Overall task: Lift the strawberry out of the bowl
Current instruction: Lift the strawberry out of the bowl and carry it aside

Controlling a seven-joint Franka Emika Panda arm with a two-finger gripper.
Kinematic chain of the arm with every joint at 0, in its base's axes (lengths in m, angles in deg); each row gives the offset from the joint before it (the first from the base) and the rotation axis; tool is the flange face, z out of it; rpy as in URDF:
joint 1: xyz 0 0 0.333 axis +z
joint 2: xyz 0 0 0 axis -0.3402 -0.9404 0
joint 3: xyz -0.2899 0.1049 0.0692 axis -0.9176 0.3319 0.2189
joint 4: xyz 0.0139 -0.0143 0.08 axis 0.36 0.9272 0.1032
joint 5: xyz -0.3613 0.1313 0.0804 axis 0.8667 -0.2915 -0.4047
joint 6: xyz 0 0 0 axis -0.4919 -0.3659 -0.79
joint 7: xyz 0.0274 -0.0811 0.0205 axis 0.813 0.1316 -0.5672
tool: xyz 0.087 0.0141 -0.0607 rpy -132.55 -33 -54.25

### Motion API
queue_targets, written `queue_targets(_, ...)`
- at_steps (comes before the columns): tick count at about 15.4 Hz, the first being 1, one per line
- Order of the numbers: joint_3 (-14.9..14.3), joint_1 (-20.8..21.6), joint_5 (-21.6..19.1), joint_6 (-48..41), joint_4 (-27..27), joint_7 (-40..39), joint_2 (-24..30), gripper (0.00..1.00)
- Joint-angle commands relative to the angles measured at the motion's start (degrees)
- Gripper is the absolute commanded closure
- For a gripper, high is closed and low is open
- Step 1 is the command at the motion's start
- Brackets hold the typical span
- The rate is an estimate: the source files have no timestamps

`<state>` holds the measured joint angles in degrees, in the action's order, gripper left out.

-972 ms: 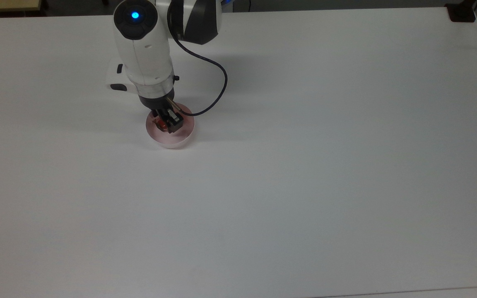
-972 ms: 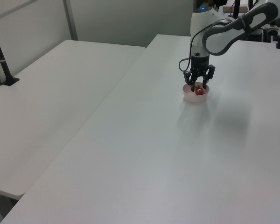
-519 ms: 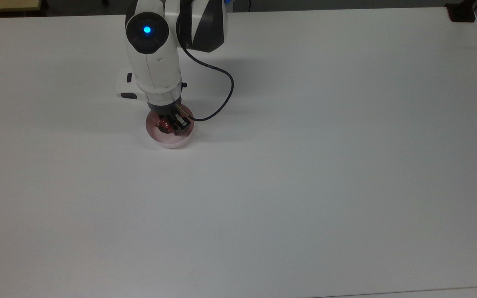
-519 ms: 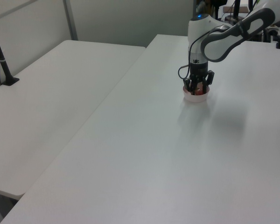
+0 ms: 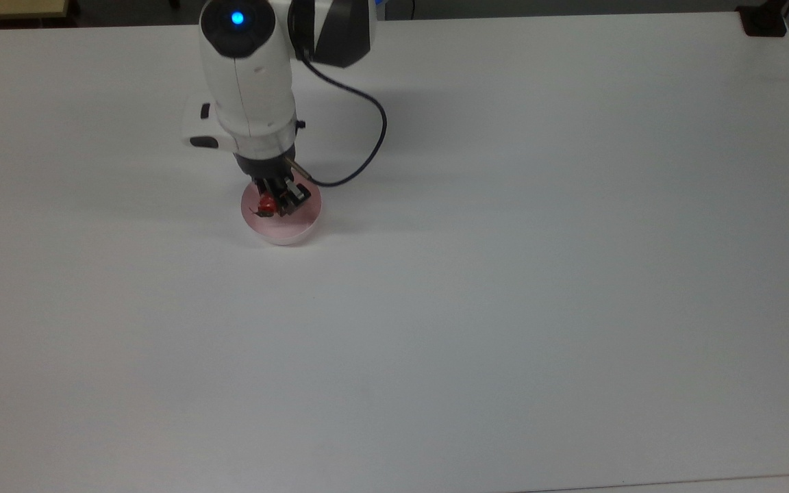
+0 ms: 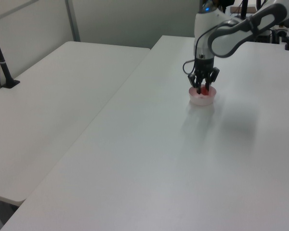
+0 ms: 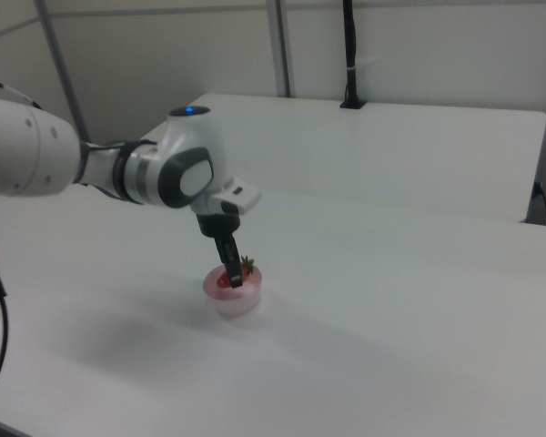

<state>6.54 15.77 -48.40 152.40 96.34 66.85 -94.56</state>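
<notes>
Gripper (image 5: 272, 203), clamped on the strawberry (image 5: 266, 203), has risen slightly from the bowl (image 5: 283, 231).

We see a broad white table (image 5: 504, 274) carrying a small pale pink bowl (image 5: 296, 233), which sits directly on the tabletop toward the top view's upper left, well apart from every table edge.
</notes>
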Motion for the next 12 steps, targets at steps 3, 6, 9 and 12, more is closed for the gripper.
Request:
queue_targets(3, 0.14, -2.55, 1.00, -13.49, 1.35, -22.90, 8.94, 0.65)
queue_targets(6, 0.14, -7.82, 3.53, -15.36, 1.87, -39.27, 9.38, 0.65)
queue_targets(9, 0.14, -14.32, 8.55, -14.22, 3.10, -52.90, 8.42, 0.65)
queue_targets(12, 0.14, -21.70, 9.00, -7.39, 4.94, -60.66, 6.84, 0.65)
